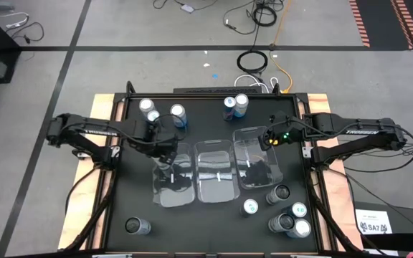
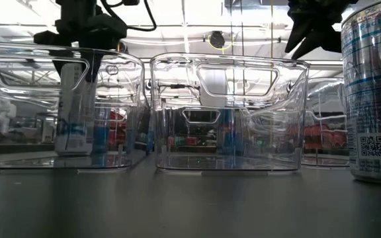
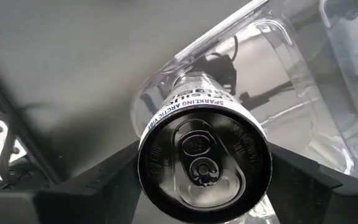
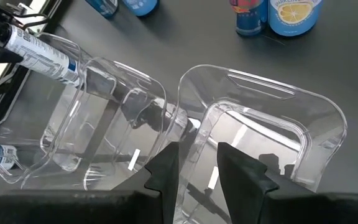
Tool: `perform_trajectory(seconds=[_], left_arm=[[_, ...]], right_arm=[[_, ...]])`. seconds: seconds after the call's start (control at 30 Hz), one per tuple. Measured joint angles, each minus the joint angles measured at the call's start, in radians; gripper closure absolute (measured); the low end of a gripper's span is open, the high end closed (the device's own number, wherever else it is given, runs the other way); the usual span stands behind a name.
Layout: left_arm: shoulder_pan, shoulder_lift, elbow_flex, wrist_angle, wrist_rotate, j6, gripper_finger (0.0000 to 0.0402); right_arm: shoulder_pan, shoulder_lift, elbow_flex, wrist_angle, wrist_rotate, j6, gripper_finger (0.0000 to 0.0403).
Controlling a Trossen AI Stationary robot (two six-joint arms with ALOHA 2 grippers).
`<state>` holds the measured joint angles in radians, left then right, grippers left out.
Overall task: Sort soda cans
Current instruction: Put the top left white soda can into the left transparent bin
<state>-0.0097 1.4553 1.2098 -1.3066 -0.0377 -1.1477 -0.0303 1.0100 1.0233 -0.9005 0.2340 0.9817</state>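
The can (image 3: 204, 163) in play stands upright inside the left bin (image 1: 172, 192), at that bin's far left corner. The left gripper (image 3: 204, 186) is straight above it, a finger (image 3: 104, 180) on each side of the can's top. The wrist view cannot settle whether the pads are clamped or already easing off, so its grip cannot be told. In the low view the can's base looks to be at or near the bin floor.

To do this step well, the can should be fully seated before the fingers part. The fingers should then spread evenly so neither drags the can over. The arm should lift straight up, since the bin wall is just beside the can.

3 clear bins sit side by side at the table's (image 1: 120, 208) middle. The middle bin (image 1: 216, 172) and the right bin (image 1: 253, 159) appear empty, though their glare makes that hard to confirm. The right gripper (image 4: 194, 163) hovers over the right bin, its fingers a narrow gap apart with nothing between them.

Loose cans wait in 3 groups: 5 along the far edge (image 1: 176, 115), 5 at the near right corner (image 1: 292, 218), and 1 at the near left corner (image 1: 136, 226).
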Motion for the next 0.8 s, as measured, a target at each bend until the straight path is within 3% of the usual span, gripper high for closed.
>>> perform_trajectory(seconds=[0.8], left_arm=[[-0.001, 0.0, -0.006, 0.015, 0.004, -0.043, 0.0093]], right_arm=[[0.0, 0.0, 0.0, 0.008, -0.005, 0.0, 0.03]])
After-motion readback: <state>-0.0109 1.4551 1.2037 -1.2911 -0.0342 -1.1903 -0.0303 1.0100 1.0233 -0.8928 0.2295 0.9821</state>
